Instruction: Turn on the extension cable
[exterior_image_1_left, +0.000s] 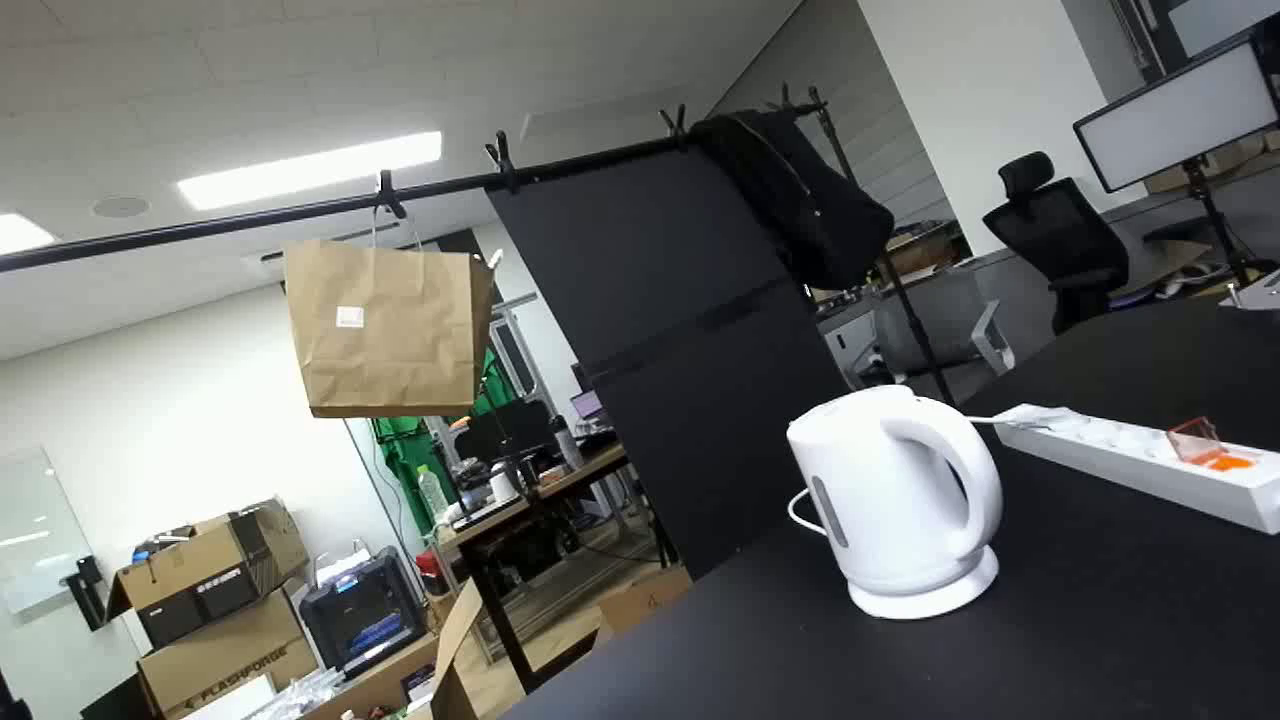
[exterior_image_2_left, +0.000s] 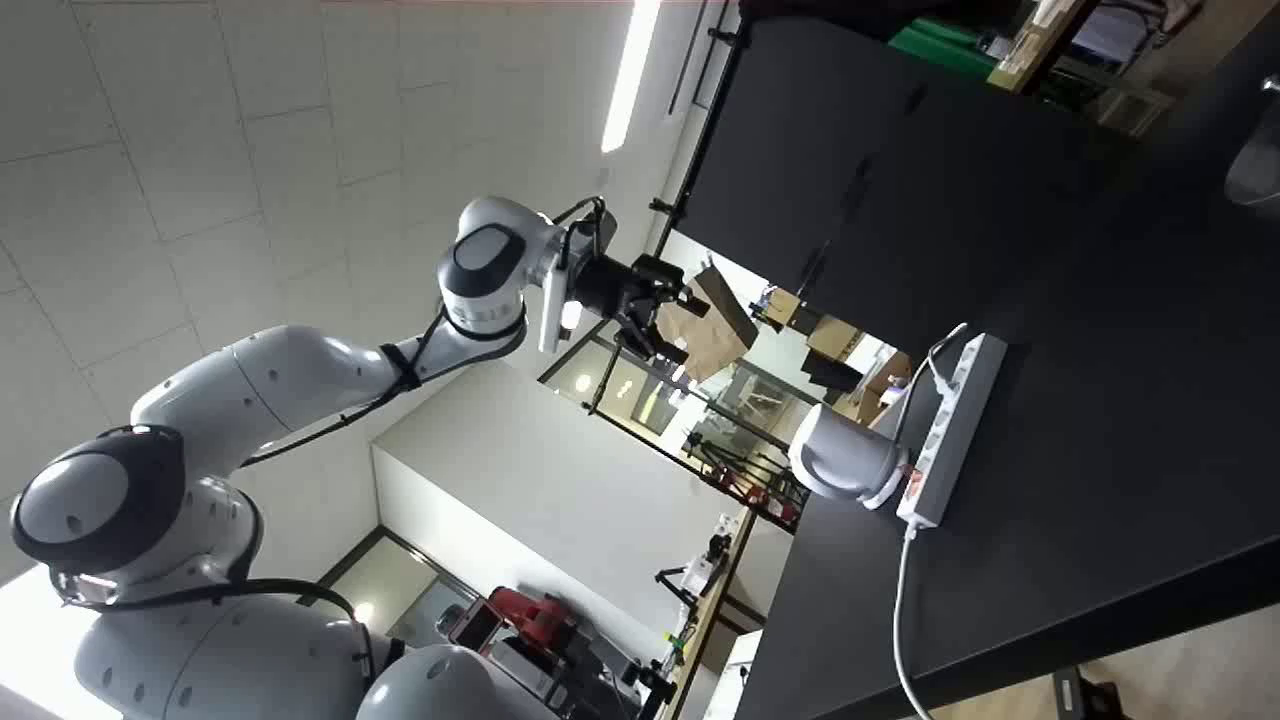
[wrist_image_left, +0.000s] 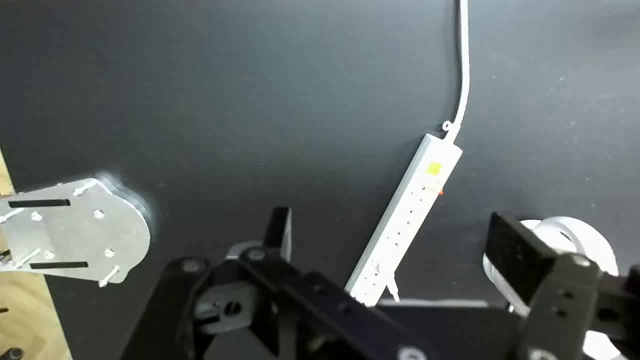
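Note:
The extension cable is a long, flat white power strip lying on the black table, in both exterior views (exterior_image_1_left: 1120, 462) (exterior_image_2_left: 952, 432) and in the wrist view (wrist_image_left: 406, 220). Its red-orange switch (exterior_image_1_left: 1230, 462) sits near the end where the cord leaves. A transparent orange cover (exterior_image_1_left: 1195, 440) stands raised beside the switch. In the wrist view the switch (wrist_image_left: 434, 168) looks yellow. A white plug sits in a socket near the far end. My gripper (exterior_image_2_left: 690, 330) is open and empty, high above the table. In the wrist view its fingers (wrist_image_left: 392, 227) are wide apart, with the strip visible between them.
A white kettle (exterior_image_1_left: 880, 500) stands on the table close beside the strip, also in the wrist view (wrist_image_left: 595, 242). The strip's white cord (exterior_image_2_left: 900, 620) runs over the table edge. A grey metal plate (wrist_image_left: 100, 230) lies at the table's side in the wrist view.

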